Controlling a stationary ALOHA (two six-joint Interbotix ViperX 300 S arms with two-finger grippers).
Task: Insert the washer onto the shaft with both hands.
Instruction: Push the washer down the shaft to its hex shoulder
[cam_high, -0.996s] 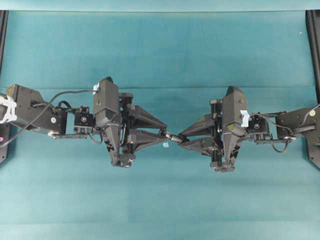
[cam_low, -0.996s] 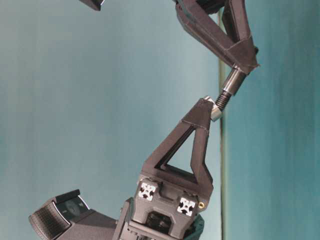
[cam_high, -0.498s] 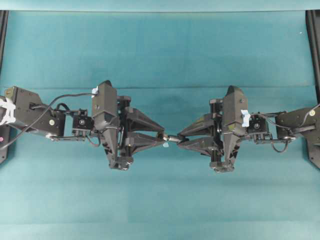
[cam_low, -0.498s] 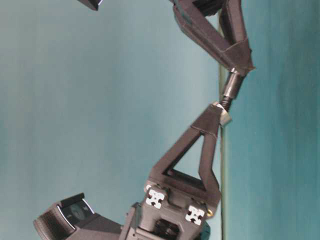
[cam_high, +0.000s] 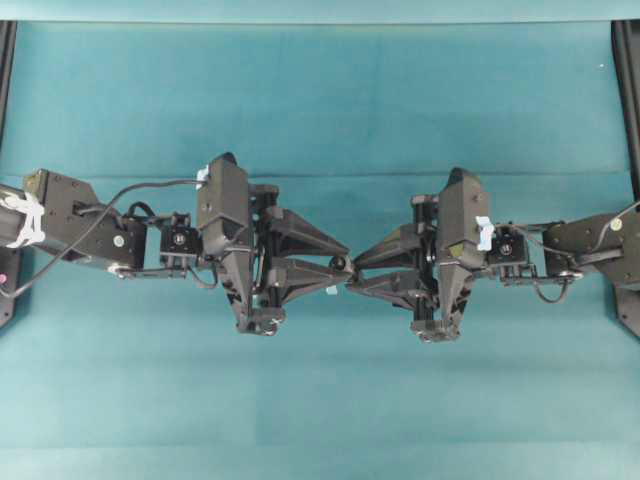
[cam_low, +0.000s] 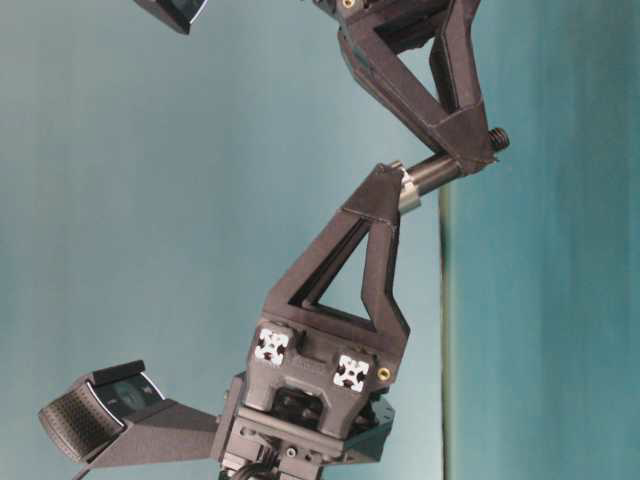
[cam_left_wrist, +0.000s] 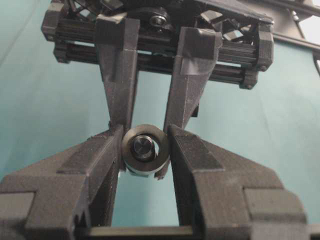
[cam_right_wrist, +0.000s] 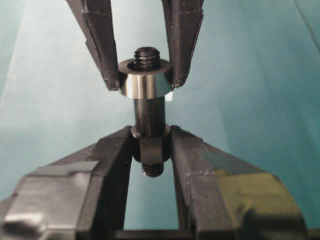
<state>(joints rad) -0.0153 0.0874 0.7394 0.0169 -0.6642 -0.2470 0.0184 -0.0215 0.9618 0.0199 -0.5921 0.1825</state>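
Note:
The silvery washer (cam_right_wrist: 146, 84) is pinched between my left gripper's fingers (cam_right_wrist: 107, 60), and the shaft's threaded tip (cam_right_wrist: 148, 57) pokes through its hole. The dark shaft (cam_right_wrist: 149, 114) is clamped by its thicker part in my right gripper (cam_right_wrist: 149, 142), its other threaded end sticking back between the jaws. In the left wrist view my left gripper (cam_left_wrist: 145, 145) is shut on the washer (cam_left_wrist: 131, 155), with the shaft's end face (cam_left_wrist: 142, 148) inside the ring, a little left of centre. Overhead, both grippers meet tip to tip: left (cam_high: 342, 267), right (cam_high: 356, 277). At table level the washer (cam_low: 409, 189) sits on the shaft (cam_low: 440, 166).
A teal cloth (cam_high: 320, 100) covers the table, and both arms hover above its middle. A tiny pale speck (cam_high: 330, 290) lies on the cloth just below the left fingertips. Dark frame rails (cam_high: 628, 90) run along the left and right edges.
My left gripper moved right toward the right one, closing the gap. The washer went from just off the shaft's tip to sitting over its threaded end. The shaft has swung to a steeper angle.

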